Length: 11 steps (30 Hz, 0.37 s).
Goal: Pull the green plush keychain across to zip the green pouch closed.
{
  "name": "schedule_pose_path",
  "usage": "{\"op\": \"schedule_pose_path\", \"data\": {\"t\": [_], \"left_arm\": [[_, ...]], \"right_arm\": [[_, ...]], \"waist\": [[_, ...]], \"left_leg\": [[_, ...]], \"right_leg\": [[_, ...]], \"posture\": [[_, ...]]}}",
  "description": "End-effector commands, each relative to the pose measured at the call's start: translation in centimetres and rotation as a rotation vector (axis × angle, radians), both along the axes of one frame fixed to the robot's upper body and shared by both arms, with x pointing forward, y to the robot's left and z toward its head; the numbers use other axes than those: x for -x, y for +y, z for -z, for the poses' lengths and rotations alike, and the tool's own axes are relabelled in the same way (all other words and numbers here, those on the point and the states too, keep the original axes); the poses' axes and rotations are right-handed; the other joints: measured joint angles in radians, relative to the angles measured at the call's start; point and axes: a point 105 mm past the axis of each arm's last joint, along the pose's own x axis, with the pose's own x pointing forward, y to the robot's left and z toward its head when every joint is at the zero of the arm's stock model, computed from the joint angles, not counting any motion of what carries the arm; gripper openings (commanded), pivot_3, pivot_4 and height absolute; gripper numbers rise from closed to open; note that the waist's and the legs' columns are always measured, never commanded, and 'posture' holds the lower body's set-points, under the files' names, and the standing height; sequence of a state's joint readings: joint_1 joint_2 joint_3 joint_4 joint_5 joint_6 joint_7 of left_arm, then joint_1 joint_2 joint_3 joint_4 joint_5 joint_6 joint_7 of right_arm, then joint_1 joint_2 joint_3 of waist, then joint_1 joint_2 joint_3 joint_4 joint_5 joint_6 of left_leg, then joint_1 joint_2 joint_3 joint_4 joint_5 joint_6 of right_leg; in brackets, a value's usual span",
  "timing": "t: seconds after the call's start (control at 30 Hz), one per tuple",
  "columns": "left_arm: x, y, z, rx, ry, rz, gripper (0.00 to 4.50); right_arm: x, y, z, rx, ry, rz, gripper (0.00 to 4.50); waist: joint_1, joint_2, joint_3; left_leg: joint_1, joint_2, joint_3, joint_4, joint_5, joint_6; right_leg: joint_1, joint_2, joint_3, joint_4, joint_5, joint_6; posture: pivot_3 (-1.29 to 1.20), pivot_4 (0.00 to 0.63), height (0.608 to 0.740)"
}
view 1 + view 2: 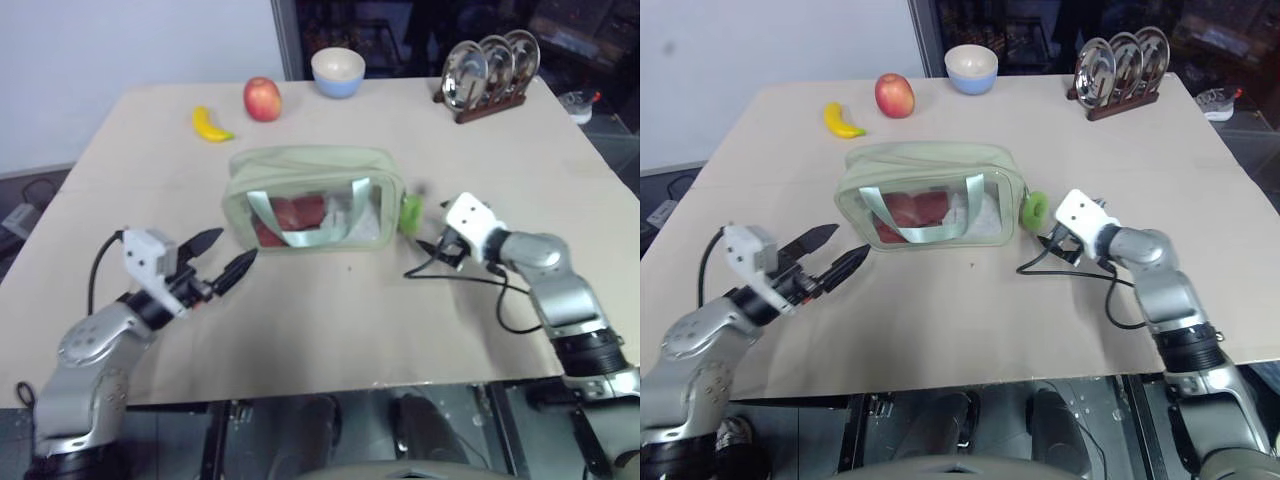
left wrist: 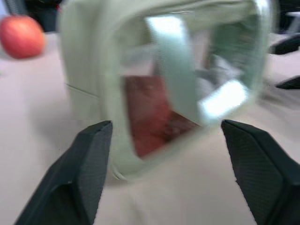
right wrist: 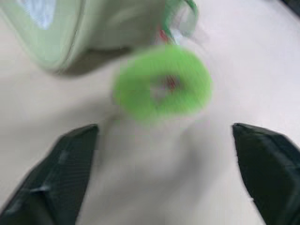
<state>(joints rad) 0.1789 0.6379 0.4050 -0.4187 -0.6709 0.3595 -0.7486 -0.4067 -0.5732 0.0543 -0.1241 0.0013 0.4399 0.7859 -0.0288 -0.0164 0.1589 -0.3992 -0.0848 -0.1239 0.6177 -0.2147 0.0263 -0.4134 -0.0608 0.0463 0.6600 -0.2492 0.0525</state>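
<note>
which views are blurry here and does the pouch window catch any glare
Right wrist view: the green plush keychain is smeared. Left wrist view: the green pouch is soft-edged, with a bright patch on a strap. Right eye view: sharper; the pouch window shows pale reflections over the reddish contents.

— How many things sit on the table (image 1: pixel 970 330)?
— One green pouch (image 1: pixel 930 196), one green plush keychain (image 1: pixel 1035 210), one banana (image 1: pixel 841 121), one apple (image 1: pixel 894 95), one bowl (image 1: pixel 971 69).
— And the plates?
— Three metal plates (image 1: pixel 1122 57) in one wooden rack (image 1: pixel 1124 103).
— Grippers?
— Two: left gripper (image 1: pixel 830 255), right gripper (image 1: pixel 1045 248).
</note>
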Motion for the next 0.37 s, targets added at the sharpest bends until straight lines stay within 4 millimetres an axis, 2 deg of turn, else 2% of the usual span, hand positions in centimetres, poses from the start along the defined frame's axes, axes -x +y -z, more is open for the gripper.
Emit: {"op": "schedule_pose_path", "data": {"t": [0.03,0.27,0.37], "left_arm": [[2.7,-0.8,-0.9,-0.028,0.026,0.083,3.63],[5.7,-0.4,0.2,-0.089,0.133,0.104,3.63],[6.3,-0.5,0.3,-0.084,0.147,0.114,3.63]], "right_arm": [[2.0,-1.7,-1.9,-0.044,0.022,-0.042,4.44],[2.9,-4.2,-3.3,0.004,0.028,-0.066,4.44],[3.0,-4.7,-3.7,0.003,0.022,-0.058,4.44]], "waist": [[0.0,0.0,0.0],[0.002,0.002,0.002],[0.004,0.001,0.002]], "left_leg": [[0.0,0.0,0.0,0.0,0.0,0.0],[0.001,0.001,0.001,0.001,0.0,0.001],[0.001,0.001,0.002,0.001,-0.001,0.001]], "right_leg": [[0.0,0.0,0.0,0.0,0.0,0.0],[0.002,0.0,0.0,0.0,-0.002,-0.002],[0.002,0.0,-0.001,-0.001,-0.002,-0.002]], "posture": [[0.0,0.15,0.74],[0.0,0.15,0.74],[0.0,0.15,0.74]]}}
